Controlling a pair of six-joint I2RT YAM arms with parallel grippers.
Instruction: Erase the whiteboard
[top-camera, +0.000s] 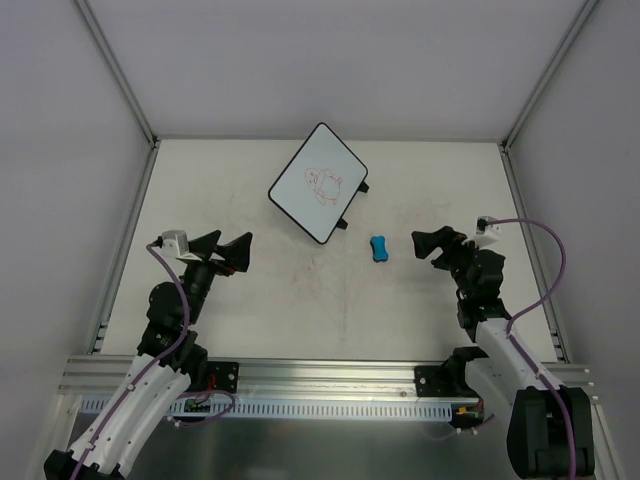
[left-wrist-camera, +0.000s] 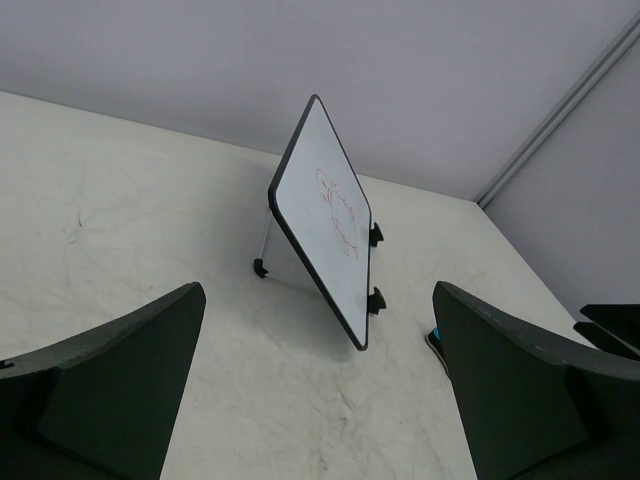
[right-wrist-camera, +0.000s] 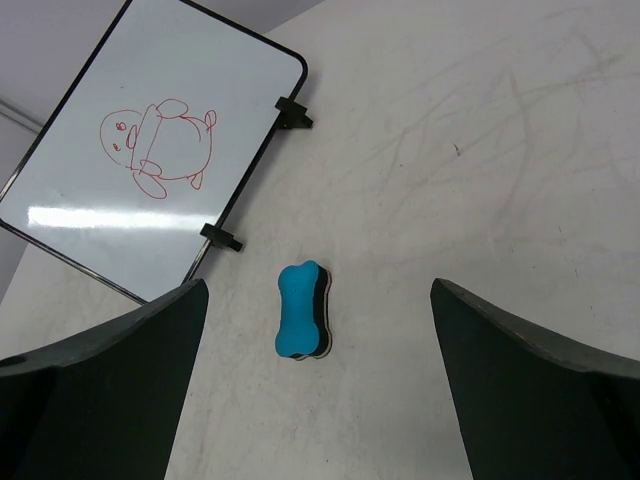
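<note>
The whiteboard (top-camera: 318, 183) stands propped at a tilt on small black feet at the back middle of the table, turned cornerwise. A red cartoon doodle (right-wrist-camera: 160, 148) is drawn on its white face. The left wrist view shows the whiteboard (left-wrist-camera: 322, 205) at a steep slant. A small blue bone-shaped eraser (top-camera: 378, 249) lies flat on the table just right of the board's near corner. My right gripper (top-camera: 430, 247) is open, and the eraser (right-wrist-camera: 302, 308) lies ahead between its fingers, untouched. My left gripper (top-camera: 226, 250) is open and empty, to the near left of the board.
White enclosure walls with metal corner posts (top-camera: 118, 70) ring the table. An aluminium rail (top-camera: 320, 378) runs along the near edge by the arm bases. Faint reddish smears mark the table top (top-camera: 330, 290). The right gripper's fingers (left-wrist-camera: 610, 325) show at the left wrist view's right edge.
</note>
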